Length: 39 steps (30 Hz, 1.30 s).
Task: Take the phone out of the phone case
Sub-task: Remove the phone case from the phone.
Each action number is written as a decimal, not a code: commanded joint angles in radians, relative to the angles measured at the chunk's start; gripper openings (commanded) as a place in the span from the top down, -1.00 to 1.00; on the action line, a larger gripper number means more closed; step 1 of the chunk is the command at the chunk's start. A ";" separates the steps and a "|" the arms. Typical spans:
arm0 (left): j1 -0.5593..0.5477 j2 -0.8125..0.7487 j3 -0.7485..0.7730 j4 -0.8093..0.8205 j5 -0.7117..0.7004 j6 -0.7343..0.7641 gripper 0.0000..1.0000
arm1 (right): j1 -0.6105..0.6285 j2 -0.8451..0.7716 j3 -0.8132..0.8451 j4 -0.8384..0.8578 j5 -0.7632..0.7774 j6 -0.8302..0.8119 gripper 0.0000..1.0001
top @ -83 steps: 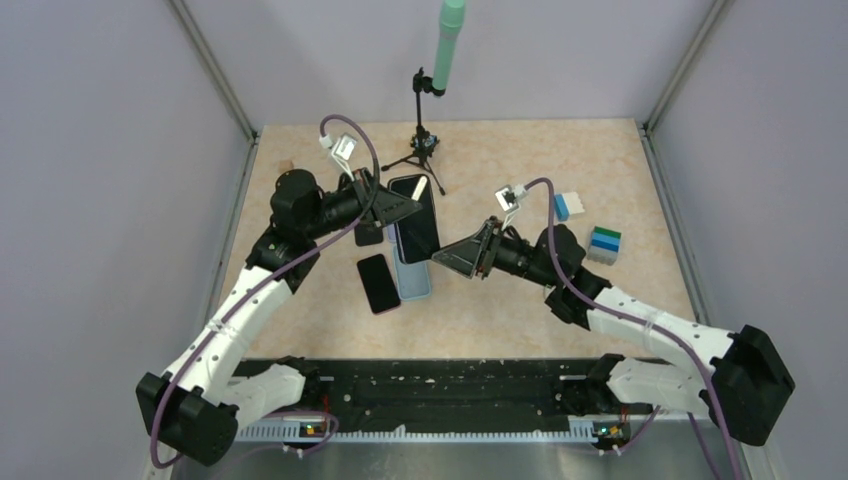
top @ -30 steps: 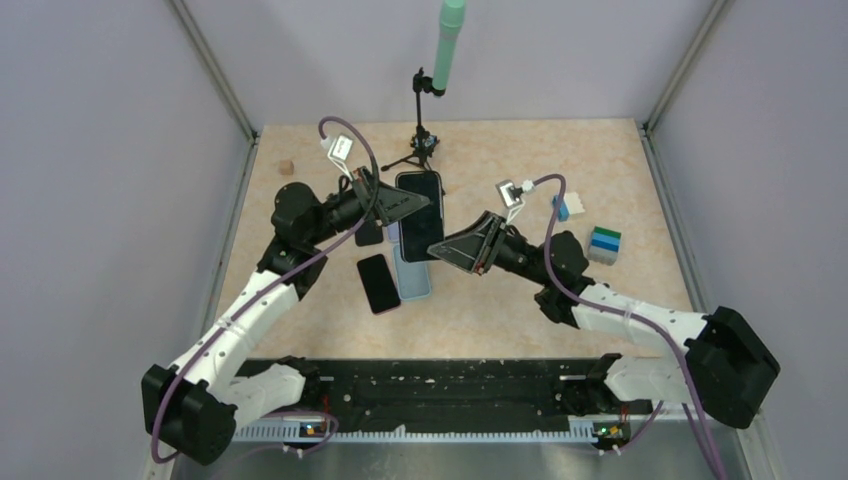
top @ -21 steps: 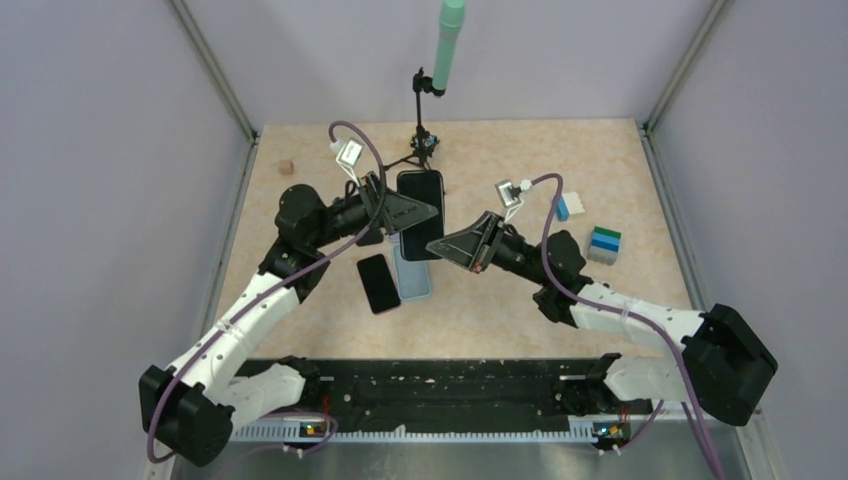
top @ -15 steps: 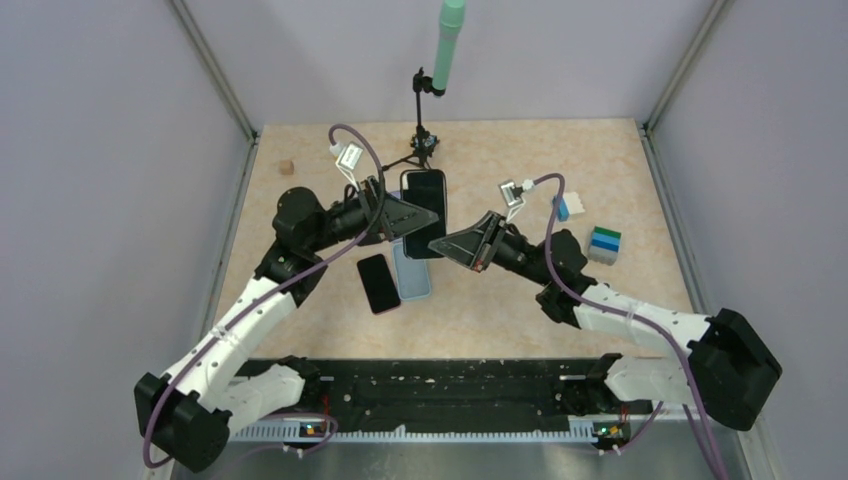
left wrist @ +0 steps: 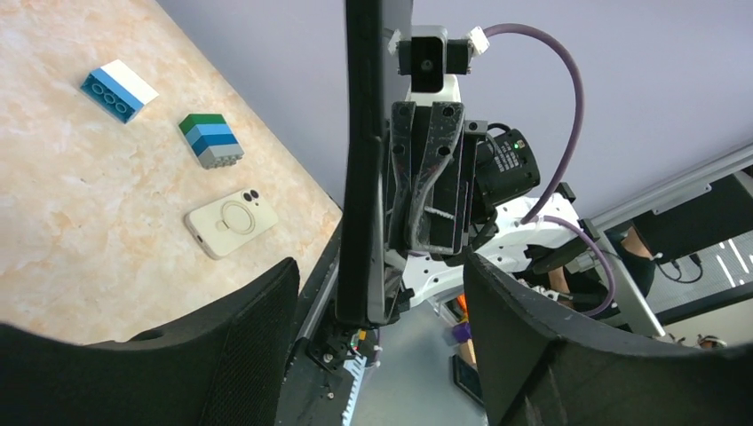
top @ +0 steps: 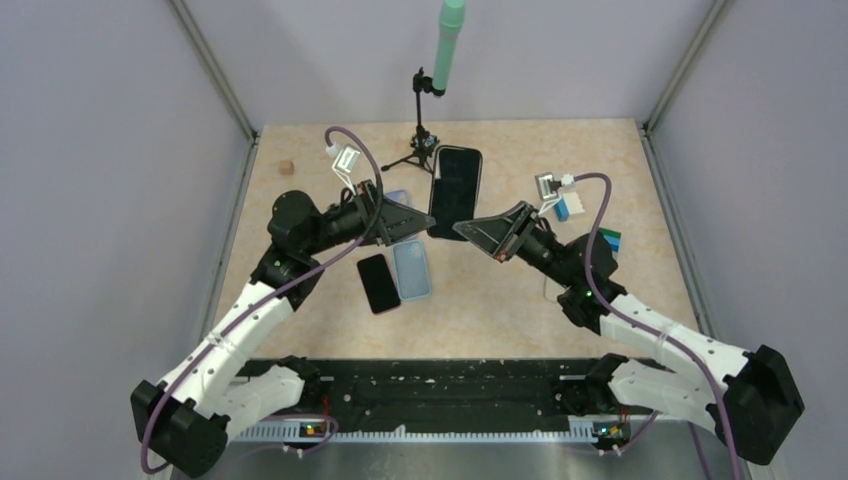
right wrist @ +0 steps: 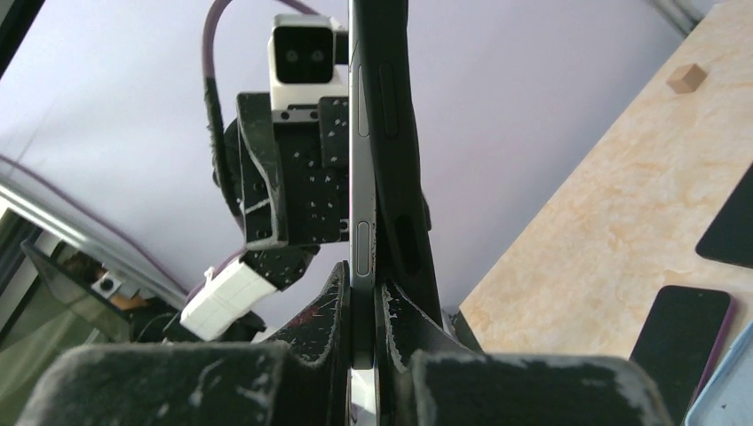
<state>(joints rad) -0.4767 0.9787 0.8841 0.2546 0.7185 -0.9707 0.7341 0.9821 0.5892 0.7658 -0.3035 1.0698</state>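
On the beige marbled bench (top: 500, 300), nearest, a small dark phone with a maroon rim (top: 378, 284) and a pale blue, rounded phone case (top: 412, 270) are seen lying flat, just beside each other. Above and behind them a hand-over has just been completed. The left tool (top: 412, 215), clamped on the large black phone (top: 456, 190) a second ago, has been released and now stands wide, near the phone but apart from it. The right tool (top: 462, 229), half open before, has been clenched on the phone's lower end. The phone is thus held upright and aloft, carried rightward and farther back, clear of the pale blue case. If that case was its cover, the extraction is judged essentially done. In the right wrist view, however, a grey side rail is seen beside a black slotted layer, so whether a thin black shell remains cannot be told. Farthest back, a black tripod (top: 424, 150) stands apart.
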 commanded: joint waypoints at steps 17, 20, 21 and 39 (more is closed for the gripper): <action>-0.004 -0.010 -0.064 0.096 -0.016 0.047 -0.20 | -0.012 -0.002 0.133 -0.009 0.184 0.118 1.00; -0.006 -0.005 -0.069 0.124 -0.023 0.029 -0.21 | -0.011 0.007 0.133 0.005 0.176 0.141 1.00; -0.008 -0.001 -0.071 0.138 -0.021 0.023 -0.19 | -0.012 0.009 0.133 0.009 0.175 0.150 1.00; -0.036 0.056 -0.096 0.238 -0.076 -0.017 0.18 | -0.012 0.049 0.090 0.116 0.191 0.287 1.00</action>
<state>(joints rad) -0.5041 1.0256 0.7906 0.4000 0.6670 -0.9745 0.7300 1.0370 0.6506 0.7368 -0.1242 1.3197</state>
